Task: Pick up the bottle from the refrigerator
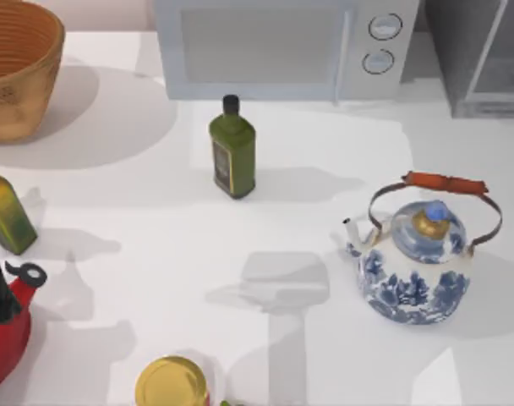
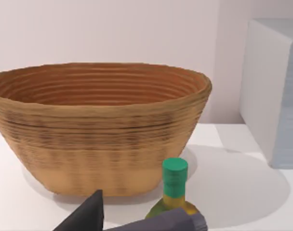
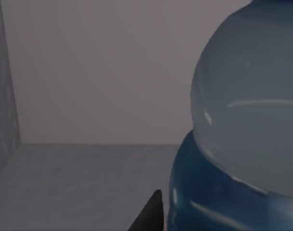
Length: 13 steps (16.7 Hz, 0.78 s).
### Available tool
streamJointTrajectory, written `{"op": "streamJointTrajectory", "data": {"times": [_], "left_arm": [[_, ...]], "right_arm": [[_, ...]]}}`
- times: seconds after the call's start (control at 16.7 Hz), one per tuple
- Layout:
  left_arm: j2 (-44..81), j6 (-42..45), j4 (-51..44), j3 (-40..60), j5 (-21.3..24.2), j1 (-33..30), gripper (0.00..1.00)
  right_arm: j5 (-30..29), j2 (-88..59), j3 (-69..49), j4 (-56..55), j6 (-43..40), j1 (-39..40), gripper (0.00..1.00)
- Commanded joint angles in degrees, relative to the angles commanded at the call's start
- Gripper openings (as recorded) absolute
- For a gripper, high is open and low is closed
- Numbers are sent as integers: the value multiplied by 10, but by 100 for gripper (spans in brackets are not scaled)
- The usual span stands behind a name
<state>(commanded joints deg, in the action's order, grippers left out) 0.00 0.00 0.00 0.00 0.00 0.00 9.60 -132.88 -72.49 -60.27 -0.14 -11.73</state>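
Because the bottle (image 3: 247,120) stands so close against the right gripper (image 3: 151,216), deep inside the grey refrigerator (image 3: 113,72), the main danger is a knock rather than a miss; its pale rounded body and blue band loom right beside the gripper's dark tip, touching or nearly so, and I cannot tell whether that gripper is spread or already pinching. If it is not yet around the bottle, any sideways nudge would likely push the bottle over or slide it toward the back wall beyond the gripper; the curved, glossy body looks slippery, so a pinch placed off-centre could squeeze it out sideways. If it does have hold, a careless pull could catch the bottle on the refrigerator's side wall, which runs near the gripper on the side away from the bottle. My left gripper (image 2: 141,211) hangs idle and spread, facing a woven basket (image 2: 98,130), with a green-capped bottle (image 2: 174,185) just beyond its tips; it poses little risk unless it drifts forward.
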Motion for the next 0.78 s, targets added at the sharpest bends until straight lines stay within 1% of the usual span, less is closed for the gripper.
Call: {"op": "streamJointTrajectory", "data": {"times": [0.06, 0.12, 0.6, 0.78], "left_arm": [[0, 0, 0, 0, 0, 0, 100], [0, 0, 0, 0, 0, 0, 100], [0, 0, 0, 0, 0, 0, 100], [0, 0, 0, 0, 0, 0, 100]], "right_arm": [[0, 0, 0, 0, 0, 0, 2], [0, 0, 0, 0, 0, 0, 0], [0, 1, 0, 0, 1, -2, 0], [-1, 20, -4, 21, -2, -3, 0]]}}
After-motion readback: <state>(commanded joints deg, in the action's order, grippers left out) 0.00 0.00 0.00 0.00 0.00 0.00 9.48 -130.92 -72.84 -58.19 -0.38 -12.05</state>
